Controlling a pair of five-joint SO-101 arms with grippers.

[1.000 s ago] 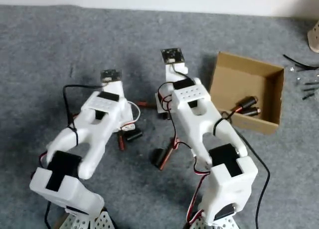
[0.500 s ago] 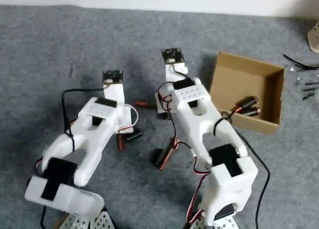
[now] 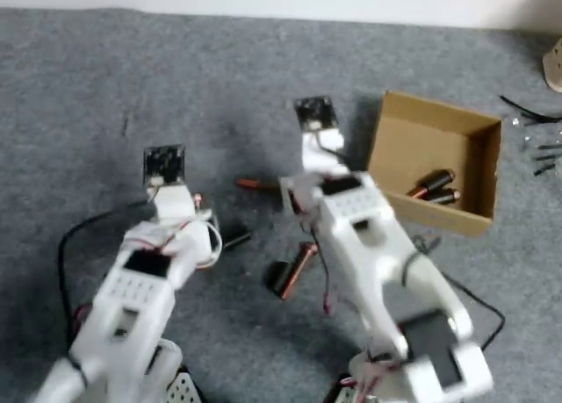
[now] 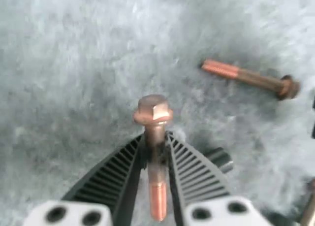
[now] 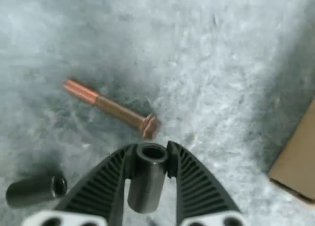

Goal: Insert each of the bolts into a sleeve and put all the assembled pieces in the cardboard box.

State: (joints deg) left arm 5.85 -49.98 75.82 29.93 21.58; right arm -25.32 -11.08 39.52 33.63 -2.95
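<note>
Underfoot, a grey carpeted table surface (image 3: pixel 105 78) across the whole scene. At near left, the left arm (image 3: pixel 132 289); at near right, the right arm (image 3: pixel 378 254); both stretched toward the far side. At far right, just right of the right arm's wrist, the cardboard box (image 3: pixel 413 144), open-topped. Inside it, against the near wall, two assembled pieces (image 3: pixel 432 183) lying side by side.

On the left arm, the left gripper (image 4: pixel 156 138), clenched on a copper held bolt (image 4: pixel 153 113). Gripped by the shank, hexagon head clear beyond the fingertips, threaded end back between the fingers.

On the right arm, the right gripper (image 5: pixel 151 148), clenched on a black held sleeve (image 5: pixel 147 179), open bore facing the fingertips.

On the carpet between the two arms, toward the near side, a loose bolt (image 3: pixel 294 269), a separate black sleeve at its left side. Left of that, a loose sleeve (image 3: pixel 235 240) lying on its side. Farther off, between the two wrists, a loose bolt (image 3: pixel 255 184) lying flat, apart from both grippers.
</note>
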